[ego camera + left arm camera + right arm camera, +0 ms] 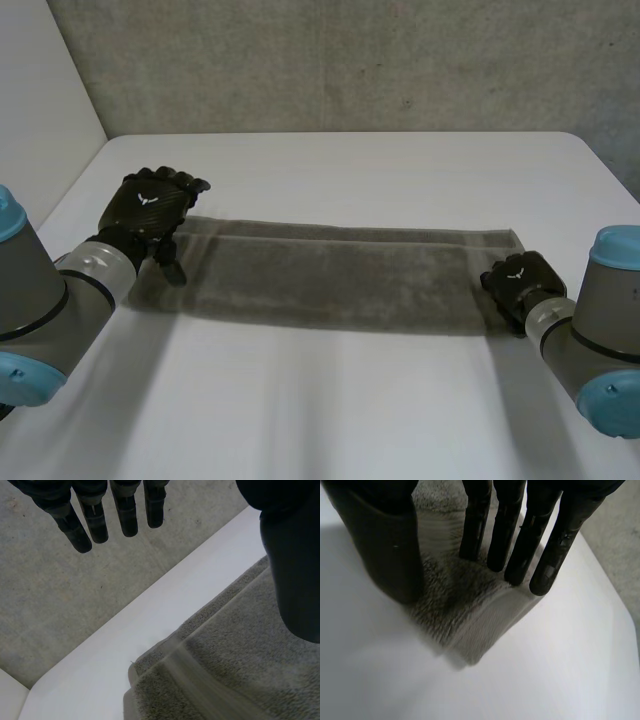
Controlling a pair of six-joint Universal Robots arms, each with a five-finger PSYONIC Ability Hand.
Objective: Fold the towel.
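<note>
A grey-brown towel [320, 280] lies as a long narrow strip across the white table [350, 170], doubled lengthwise. My left hand [150, 205] hovers over its left end, open. In the left wrist view the straight fingers [95, 515] reach out past the far edge of the towel [240, 670], and the thumb hangs above the cloth without touching it. My right hand [518, 280] is on the towel's right end. In the right wrist view its fingers [520, 535] and thumb press down on the towel [465, 615] and are still apart at the short end near a corner.
A grey wall [350, 60] stands behind the table's far edge. White tabletop [330, 410] runs in front of the towel, and more lies beyond it. The table's left edge is close to my left arm [40, 310].
</note>
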